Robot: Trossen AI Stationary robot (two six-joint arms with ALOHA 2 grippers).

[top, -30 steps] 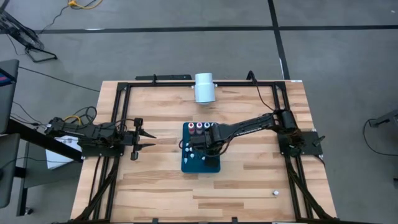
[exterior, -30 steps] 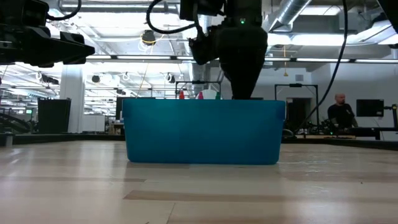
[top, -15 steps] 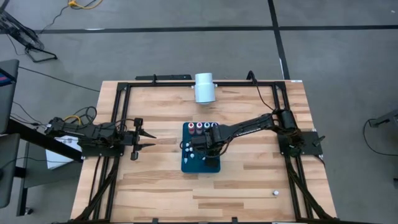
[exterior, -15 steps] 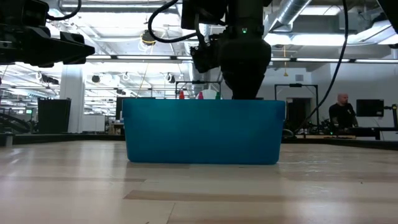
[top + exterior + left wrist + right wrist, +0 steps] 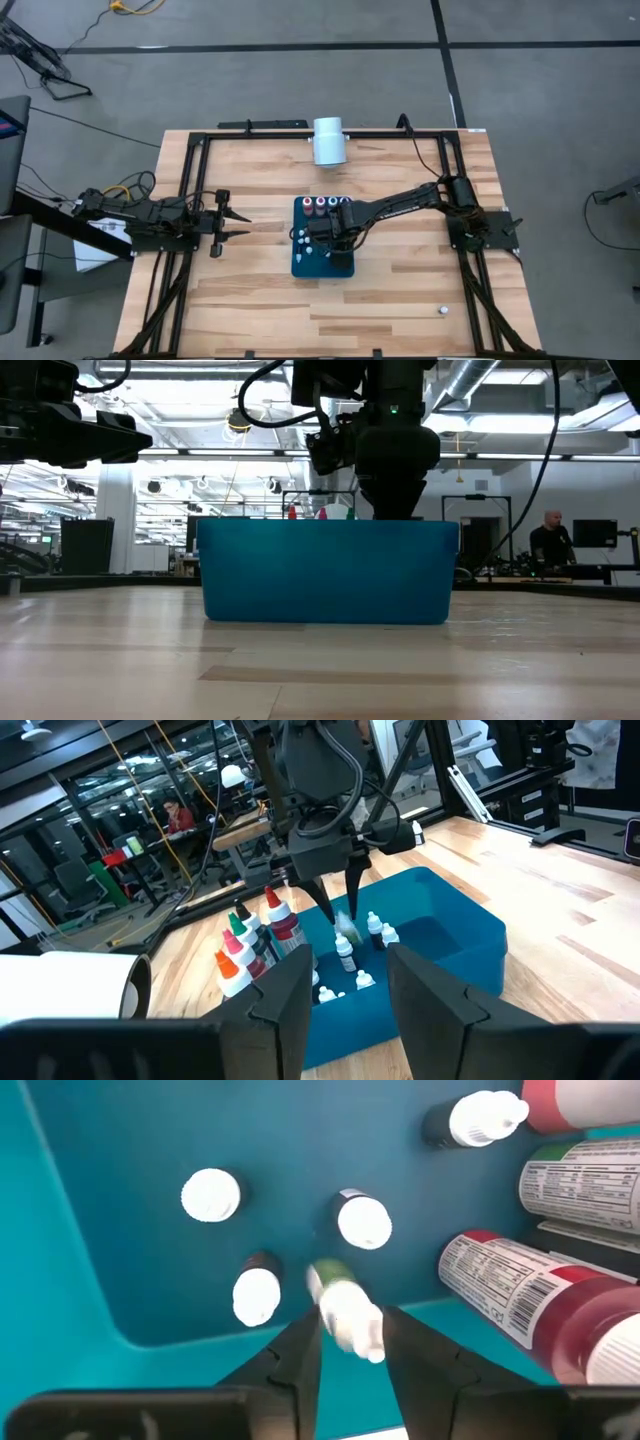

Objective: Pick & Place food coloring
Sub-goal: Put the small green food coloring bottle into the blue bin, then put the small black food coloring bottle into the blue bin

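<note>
While the left hand (image 5: 238, 224) waits with parted fingers well away over the surface (image 5: 400, 300), the right hand (image 5: 345, 1342) hangs inside the teal bin (image 5: 460, 935). Between its fingers, parted slightly, stands a tilted small green-bodied food coloring bottle (image 5: 345, 1312); whether they press it I cannot tell. Other tiny bottles (image 5: 211, 1194) stand just ahead.

Teal bin (image 5: 300, 268) mid-table, tall bottles (image 5: 326, 206) crowding its far end, right hand (image 5: 330, 243) inside, bare wood around
</note>
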